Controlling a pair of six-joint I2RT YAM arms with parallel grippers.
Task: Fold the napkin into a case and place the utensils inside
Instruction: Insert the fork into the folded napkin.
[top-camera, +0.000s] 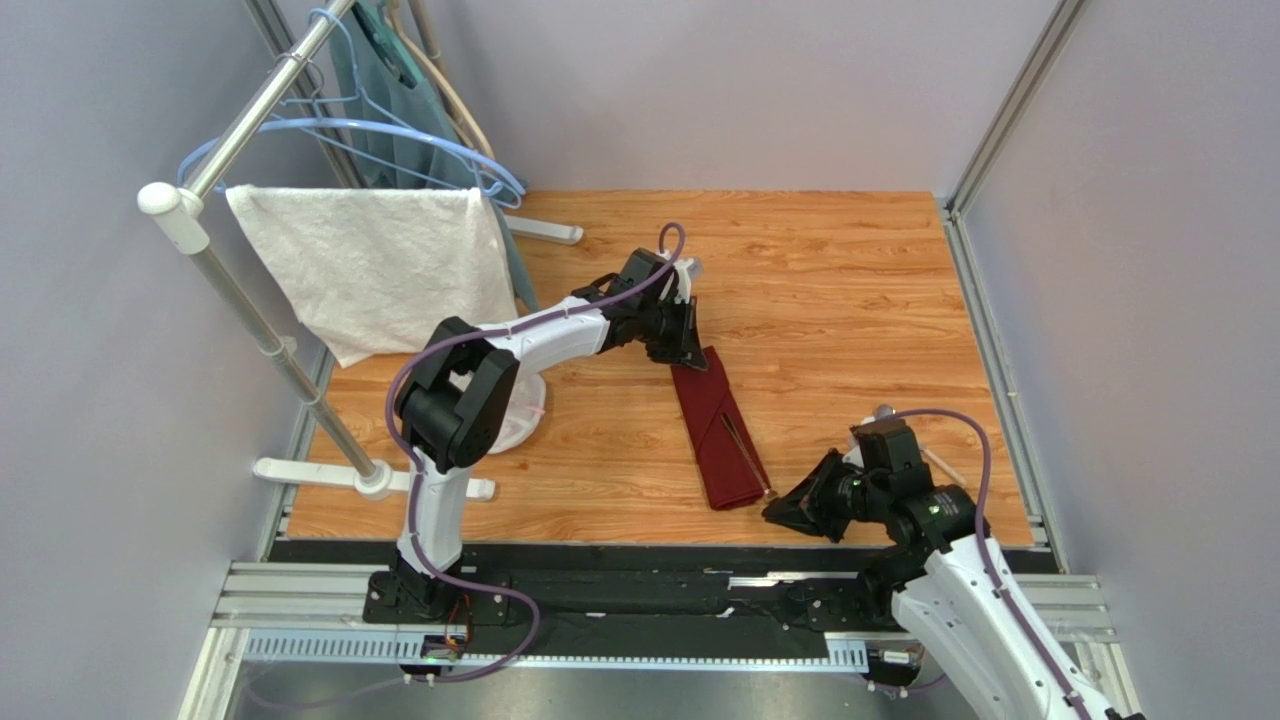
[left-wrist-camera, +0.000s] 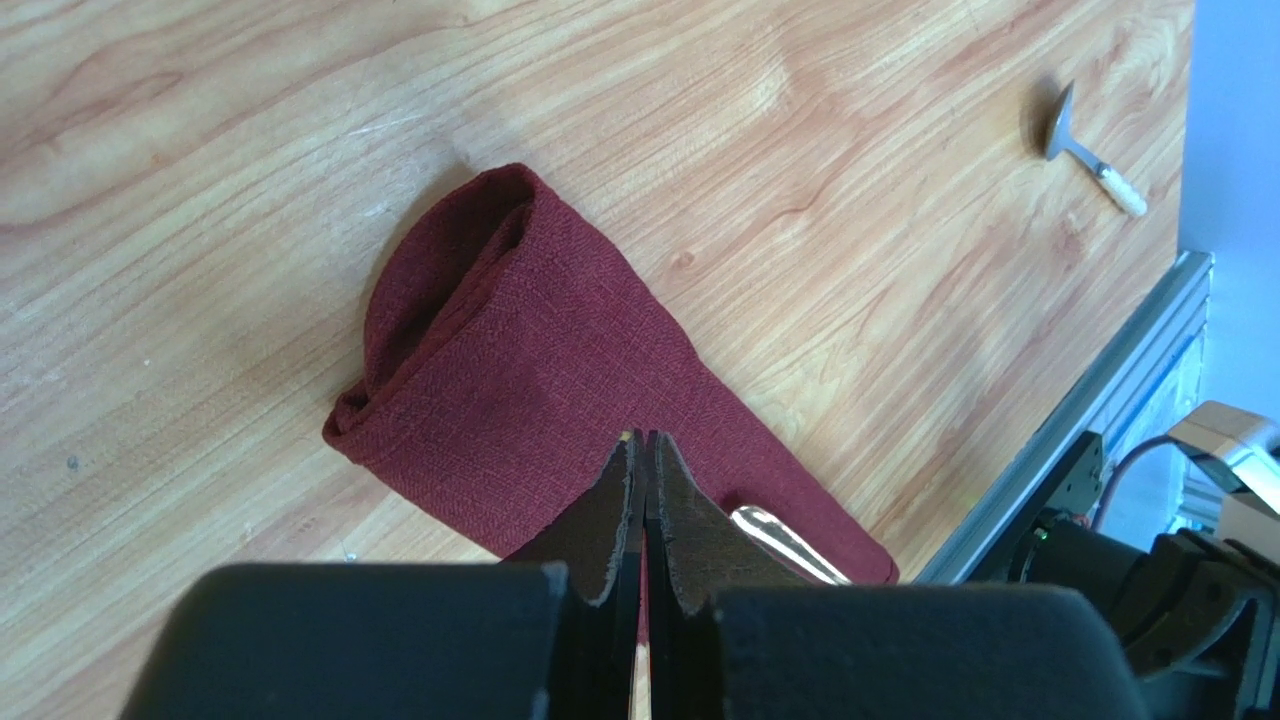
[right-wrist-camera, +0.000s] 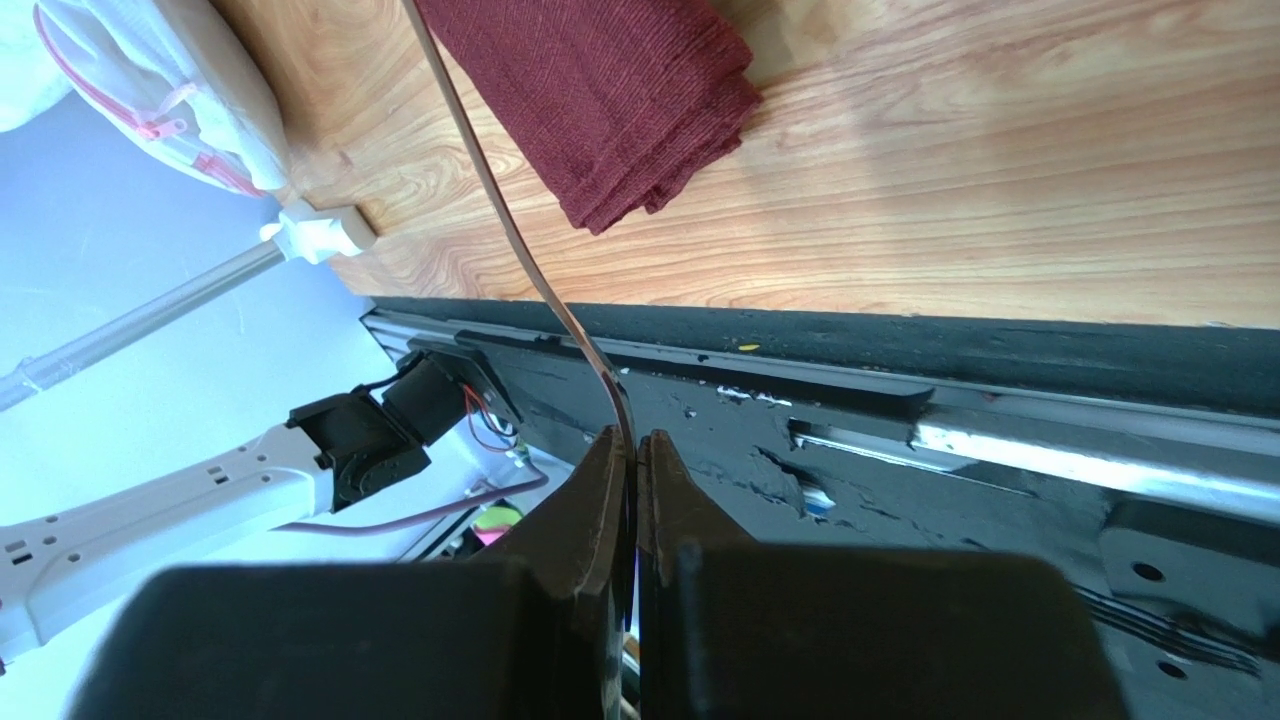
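The maroon napkin (top-camera: 718, 425) lies folded as a long narrow case (left-wrist-camera: 526, 360) in the middle of the wooden table. My left gripper (top-camera: 679, 348) is shut, its tips (left-wrist-camera: 646, 443) over the case's far part; I see no cloth between the jaws. My right gripper (top-camera: 778, 510) sits at the case's near end over the table edge, shut (right-wrist-camera: 631, 438) on the thin stem of one utensil (right-wrist-camera: 511, 240). That utensil runs up along the case (top-camera: 739, 446), and its shiny part (left-wrist-camera: 784, 543) shows near the middle. A second utensil (left-wrist-camera: 1089, 150) lies loose on the table to the right.
A white towel (top-camera: 376, 263) hangs on a drying rack (top-camera: 256, 323) at the left, with blue hangers (top-camera: 436, 143) behind it. A round white bag stands near the left arm. A black rail (top-camera: 631, 578) runs along the near edge, and grey walls enclose the table.
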